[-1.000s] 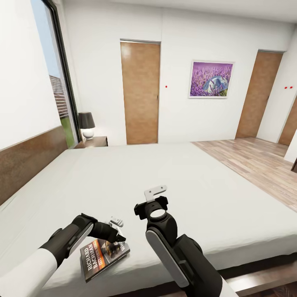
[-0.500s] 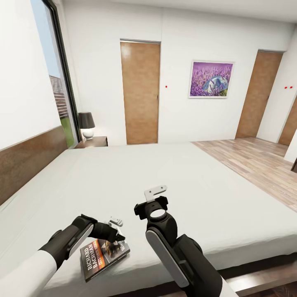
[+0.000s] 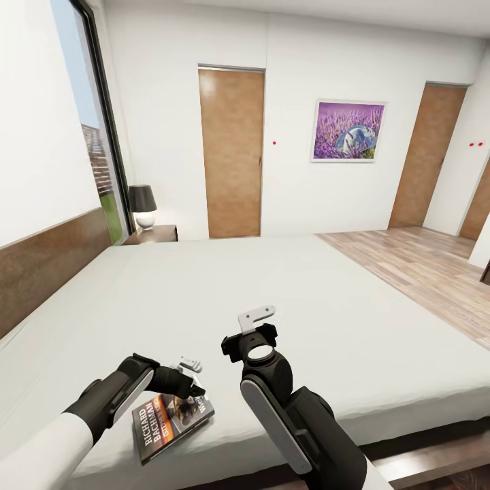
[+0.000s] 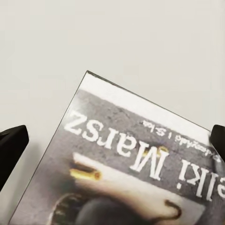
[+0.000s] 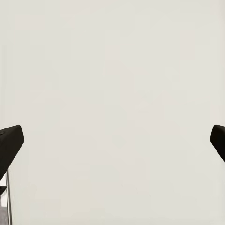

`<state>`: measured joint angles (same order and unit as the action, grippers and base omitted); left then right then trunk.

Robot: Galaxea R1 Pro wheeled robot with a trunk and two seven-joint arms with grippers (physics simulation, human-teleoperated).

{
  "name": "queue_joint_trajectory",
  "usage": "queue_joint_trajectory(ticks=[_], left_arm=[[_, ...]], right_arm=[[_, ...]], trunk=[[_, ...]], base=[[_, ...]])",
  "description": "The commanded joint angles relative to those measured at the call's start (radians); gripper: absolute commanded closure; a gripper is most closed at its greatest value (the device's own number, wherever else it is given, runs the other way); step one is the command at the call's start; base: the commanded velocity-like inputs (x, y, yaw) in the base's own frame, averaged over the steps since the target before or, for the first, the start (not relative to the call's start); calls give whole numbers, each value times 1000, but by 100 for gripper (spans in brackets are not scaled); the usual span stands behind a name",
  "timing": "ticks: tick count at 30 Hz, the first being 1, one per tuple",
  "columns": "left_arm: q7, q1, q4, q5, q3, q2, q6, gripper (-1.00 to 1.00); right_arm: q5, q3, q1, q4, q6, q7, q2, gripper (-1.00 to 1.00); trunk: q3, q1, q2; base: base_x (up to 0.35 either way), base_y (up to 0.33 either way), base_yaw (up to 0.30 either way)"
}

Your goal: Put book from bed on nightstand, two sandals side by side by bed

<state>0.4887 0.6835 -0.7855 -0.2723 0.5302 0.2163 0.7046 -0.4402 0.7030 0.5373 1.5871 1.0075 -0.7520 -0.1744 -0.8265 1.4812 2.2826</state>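
So the left gripper (image 4: 117, 140) is spread wide, fingers (image 4: 10, 145) straddling the book (image 4: 126, 159) lying flat on the bed (image 3: 286, 299). Right gripper (image 5: 115, 140) is released too, just mattress between its fingertips.

Matt cloth, glossy paper under my left claw (image 3: 192, 376)
The bed (image 3: 286, 299) looks smooth, matt pale fabric; the book (image 3: 170, 416) has a printed paper cover; headboard (image 3: 41, 269) and doors (image 3: 231, 153) show wood grain.
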Motion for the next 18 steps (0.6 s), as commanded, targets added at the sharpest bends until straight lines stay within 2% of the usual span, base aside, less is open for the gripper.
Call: queue_joint_trajectory(ticks=[1, 18], left_arm=[[-5, 1, 44, 20, 4, 2, 2, -100], [-3, 1, 38, 16, 2, 7, 2, -100]], right_arm=[[-9, 1, 1, 1, 3, -10, 0, -100], [-9, 1, 1, 1, 3, -10, 0, -100]], trunk=[[-1, 0, 0], [-1, 0, 0]], base=[[0, 0, 0], [0, 0, 0]])
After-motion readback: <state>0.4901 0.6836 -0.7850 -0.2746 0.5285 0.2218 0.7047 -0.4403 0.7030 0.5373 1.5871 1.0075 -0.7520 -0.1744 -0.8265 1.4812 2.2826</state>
